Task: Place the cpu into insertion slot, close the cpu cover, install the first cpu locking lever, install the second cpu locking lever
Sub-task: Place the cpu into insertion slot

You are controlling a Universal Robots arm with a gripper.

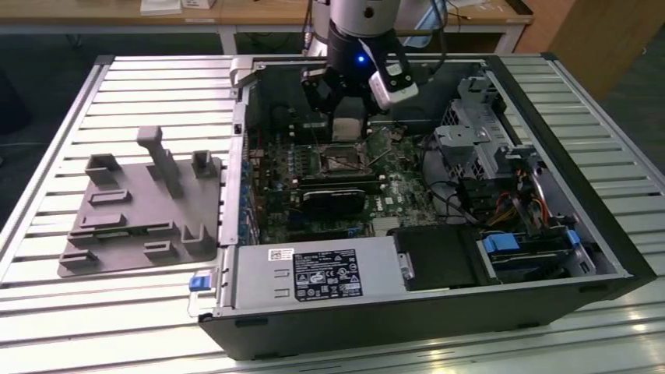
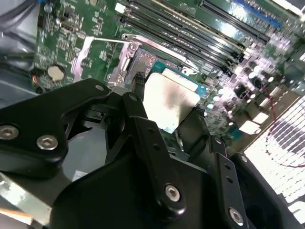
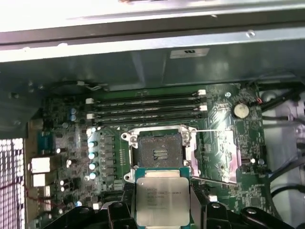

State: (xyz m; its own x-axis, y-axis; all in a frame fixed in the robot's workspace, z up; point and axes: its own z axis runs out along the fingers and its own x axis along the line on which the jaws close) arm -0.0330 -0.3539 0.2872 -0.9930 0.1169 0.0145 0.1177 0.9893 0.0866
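Observation:
My gripper point(image 1: 348, 128) is shut on the cpu point(image 1: 350, 123), a flat silver-grey square chip pinched by its edges. It hangs above the motherboard, just off the insertion slot point(image 1: 341, 161). In the first wrist view the cpu point(image 3: 162, 198) sits between the black fingers point(image 3: 125, 202), next to the open dark insertion slot point(image 3: 159, 152). The cpu cover point(image 3: 217, 155) is flipped open and lies beside the slot. A thin locking lever point(image 3: 209, 130) runs along the cover's edge. The second wrist view has the cpu point(image 2: 169, 98) over the slot's rim point(image 2: 138, 62) and the cover point(image 2: 97, 55) beyond it.
The open computer case point(image 1: 613, 257) lies on a slatted metal table point(image 1: 62, 312). A black card point(image 1: 332, 199), memory slots point(image 3: 147, 107), a power supply point(image 1: 311, 276) and a drive cage point(image 1: 468, 148) crowd the slot. A grey fixture point(image 1: 140, 206) lies at the exterior view's left.

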